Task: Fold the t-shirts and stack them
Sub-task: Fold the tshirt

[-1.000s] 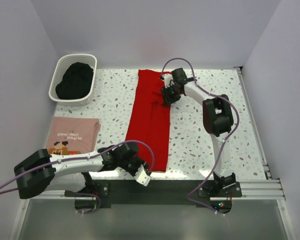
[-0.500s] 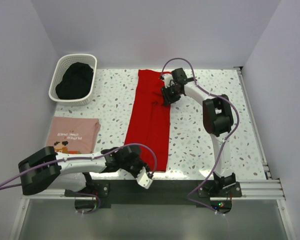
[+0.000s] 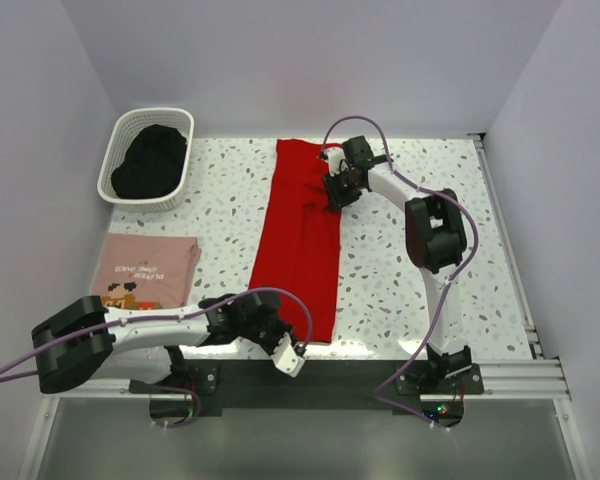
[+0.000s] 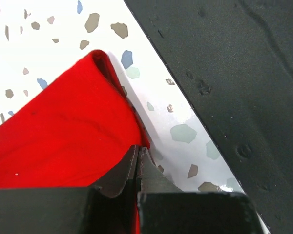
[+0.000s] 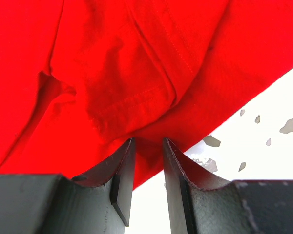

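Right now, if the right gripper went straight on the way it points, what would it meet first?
The bright red cloth t-shirt: its edge lies between the fingertips of the right gripper, so the cloth comes first, most likely the stitched hem just ahead.

We see a white slatted basket (image 3: pixel 185 160) at 10 o'clock on the table, a heap of dark cloth (image 3: pixel 150 160) inside it. Table (image 3: pixel 400 290) is white terrazzo with grey, brown and blue flecks. Black strip (image 3: pixel 360 380) runs along the 6 o'clock edge; in the left wrist view it shows as a dark, lightly scuffed surface (image 4: pixel 234 73). Metal rail (image 3: pixel 505 240) runs along the 3 o'clock side. Pale lilac walls (image 3: pixel 310 60) close in 9, 12 and 3 o'clock.
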Robot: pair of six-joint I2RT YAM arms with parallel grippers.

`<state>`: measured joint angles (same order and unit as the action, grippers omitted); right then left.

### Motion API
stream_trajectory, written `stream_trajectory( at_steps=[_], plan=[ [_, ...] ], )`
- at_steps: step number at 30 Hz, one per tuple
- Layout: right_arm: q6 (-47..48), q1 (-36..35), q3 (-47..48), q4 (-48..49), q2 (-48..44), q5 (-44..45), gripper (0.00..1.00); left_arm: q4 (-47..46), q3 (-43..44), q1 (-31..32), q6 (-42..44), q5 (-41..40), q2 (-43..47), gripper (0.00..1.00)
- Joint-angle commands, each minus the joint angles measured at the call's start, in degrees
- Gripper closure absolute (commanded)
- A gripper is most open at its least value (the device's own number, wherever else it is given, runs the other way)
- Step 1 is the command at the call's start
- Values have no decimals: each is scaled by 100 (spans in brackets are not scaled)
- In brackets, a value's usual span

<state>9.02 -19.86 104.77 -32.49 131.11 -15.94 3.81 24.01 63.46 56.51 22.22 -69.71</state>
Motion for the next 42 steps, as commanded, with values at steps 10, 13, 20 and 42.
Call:
stream_trajectory(
  at_steps=[10, 13, 20, 42],
  plan=[
    [144, 8, 210, 15, 222, 276, 68, 831, 244, 175, -105, 143, 792, 100],
    [153, -1, 246, -3, 248, 302, 68, 928, 306, 324, -123, 81, 731, 100],
    [162, -1, 254, -12, 266, 302, 68, 876, 131, 544, -114, -278, 494, 100],
    [601, 70, 1677, -3, 995, 1093, 61, 795, 1562, -2124, -2381, 1178, -15, 65]
  ],
)
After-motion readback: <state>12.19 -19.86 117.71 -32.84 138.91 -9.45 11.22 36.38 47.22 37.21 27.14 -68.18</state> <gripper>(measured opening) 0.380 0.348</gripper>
